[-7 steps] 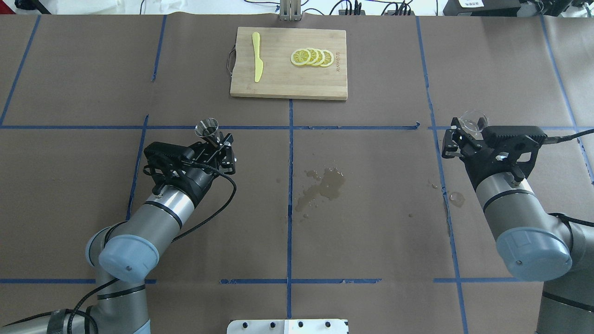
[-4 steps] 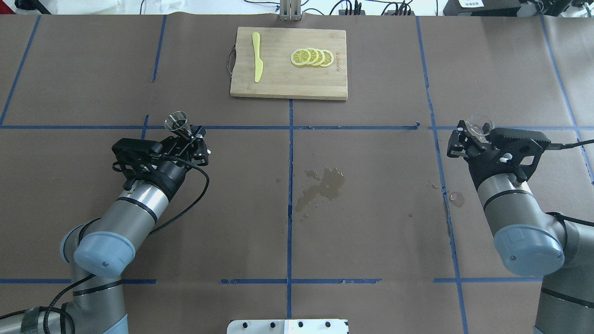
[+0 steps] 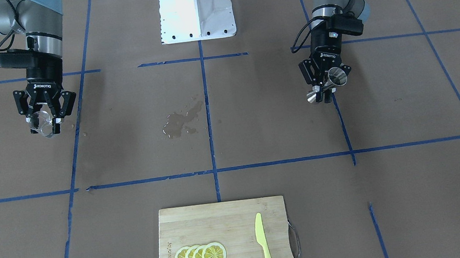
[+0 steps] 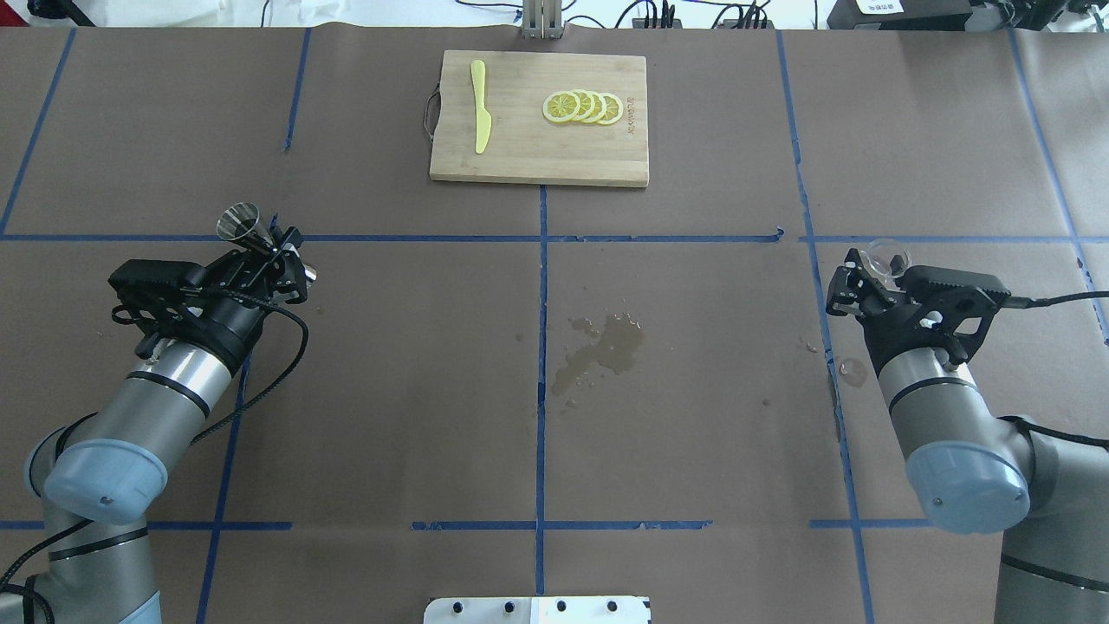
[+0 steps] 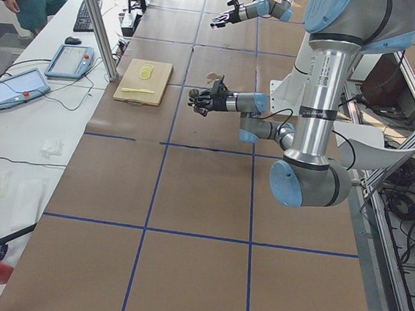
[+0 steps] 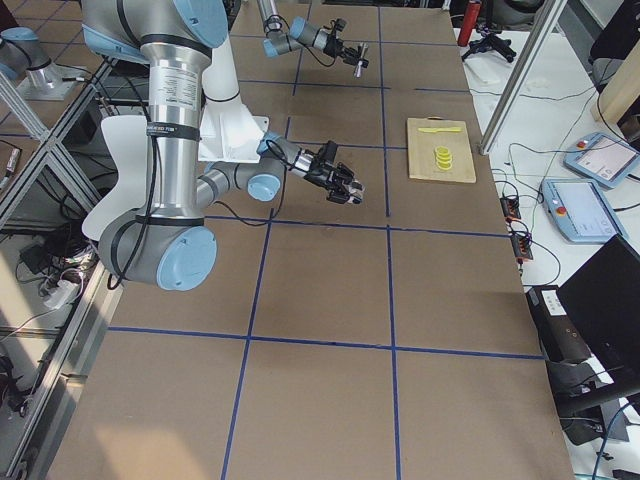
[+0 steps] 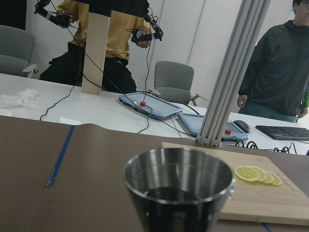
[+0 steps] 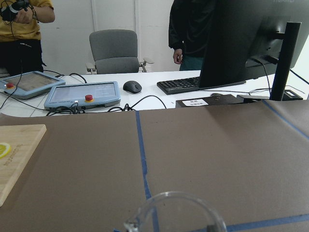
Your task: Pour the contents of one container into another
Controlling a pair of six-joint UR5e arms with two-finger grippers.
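My left gripper [image 4: 275, 251] is shut on the waist of the shiny steel jigger [image 4: 244, 224], held above the left part of the table. The front view shows that gripper [image 3: 322, 88] and jigger [image 3: 333, 79] on its right side. The jigger's upper cup [image 7: 178, 186] fills the bottom of the left wrist view; its inside looks dark. My right gripper [image 4: 869, 276] is shut on the small clear glass cup [image 4: 887, 258] above the table's right part, and both gripper [image 3: 44, 118] and cup [image 3: 42, 122] appear in the front view. The cup's rim [image 8: 175, 211] looks empty.
A wooden cutting board [image 4: 537, 160] at the far middle carries a yellow knife [image 4: 479, 106] and lemon slices [image 4: 582, 107]. A wet spill [image 4: 602, 347] stains the brown paper at the centre, and a small drop [image 4: 853, 372] lies near my right arm. People stand beyond the table.
My left arm has swung well to the left, carrying the jigger. My right arm has drawn slightly back toward the robot with the glass cup. Both grips are unchanged.
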